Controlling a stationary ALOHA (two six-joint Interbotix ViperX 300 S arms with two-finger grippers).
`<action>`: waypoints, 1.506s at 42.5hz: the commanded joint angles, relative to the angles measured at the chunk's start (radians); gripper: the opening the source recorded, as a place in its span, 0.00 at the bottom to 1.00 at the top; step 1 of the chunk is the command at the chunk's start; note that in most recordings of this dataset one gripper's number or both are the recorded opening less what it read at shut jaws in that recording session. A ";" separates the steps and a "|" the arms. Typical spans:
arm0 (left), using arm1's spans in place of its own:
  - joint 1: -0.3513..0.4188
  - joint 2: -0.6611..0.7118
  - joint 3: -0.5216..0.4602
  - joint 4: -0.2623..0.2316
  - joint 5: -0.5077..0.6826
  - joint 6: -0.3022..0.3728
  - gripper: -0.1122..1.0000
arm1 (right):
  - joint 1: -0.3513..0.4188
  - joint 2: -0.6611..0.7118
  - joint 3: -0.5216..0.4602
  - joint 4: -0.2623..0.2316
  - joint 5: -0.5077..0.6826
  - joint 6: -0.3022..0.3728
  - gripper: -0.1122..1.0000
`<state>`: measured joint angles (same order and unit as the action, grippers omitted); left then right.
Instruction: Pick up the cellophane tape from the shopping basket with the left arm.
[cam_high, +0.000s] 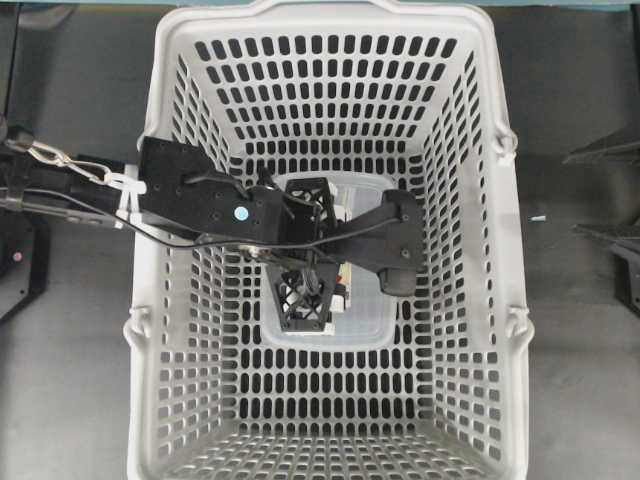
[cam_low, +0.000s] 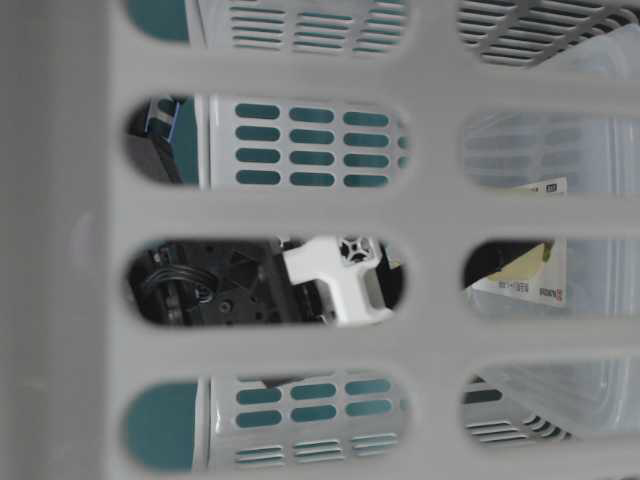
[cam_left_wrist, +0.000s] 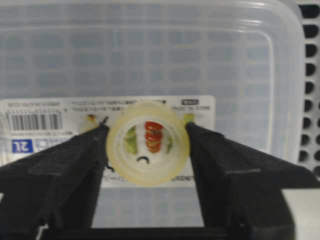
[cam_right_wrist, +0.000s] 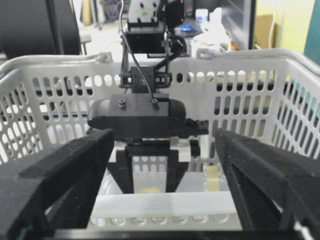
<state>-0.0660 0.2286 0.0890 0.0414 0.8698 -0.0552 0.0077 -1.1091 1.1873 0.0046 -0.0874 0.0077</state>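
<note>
The shopping basket (cam_high: 160, 150) fills most of the overhead view and sits on the dark desk (cam_high: 70, 80), with its slotted walls rising around everything else. Inside it, on the middle of the floor, lies a large clear food box (cam_left_wrist: 160, 60) with a printed label, and the left arm (cam_high: 190, 195) reaches in over the basket's left rim and down onto it. On top of the box's lid, over the label, rests the cellophane tape (cam_left_wrist: 148, 144), a small pale-yellow roll seen end-on in the left wrist view. The left tool (cam_left_wrist: 148, 145) has its two black fingers (cam_left_wrist: 75, 155) set one on each side of the roll, touching or all but touching its rim, so the jaws look drawn in around the tape; whether they press firmly yet cannot be told. The right tool (cam_right_wrist: 165, 165) stands outside the basket's wall with its jaws wide apart and holding nothing. Judging by this, the reach and alignment are done, the squeeze is at hand, and the lift out of the basket remains.
</note>
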 joint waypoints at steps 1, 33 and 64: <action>-0.005 -0.054 -0.049 0.005 0.055 0.002 0.56 | 0.000 0.003 -0.008 0.003 -0.005 0.002 0.81; -0.040 -0.081 -0.563 0.003 0.555 -0.002 0.56 | 0.002 -0.008 -0.006 0.003 -0.006 0.002 0.81; -0.034 -0.072 -0.558 0.005 0.557 0.000 0.56 | 0.000 -0.009 -0.006 0.003 -0.008 0.002 0.81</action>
<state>-0.1028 0.1703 -0.4479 0.0414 1.4312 -0.0552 0.0077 -1.1244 1.1873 0.0061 -0.0890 0.0092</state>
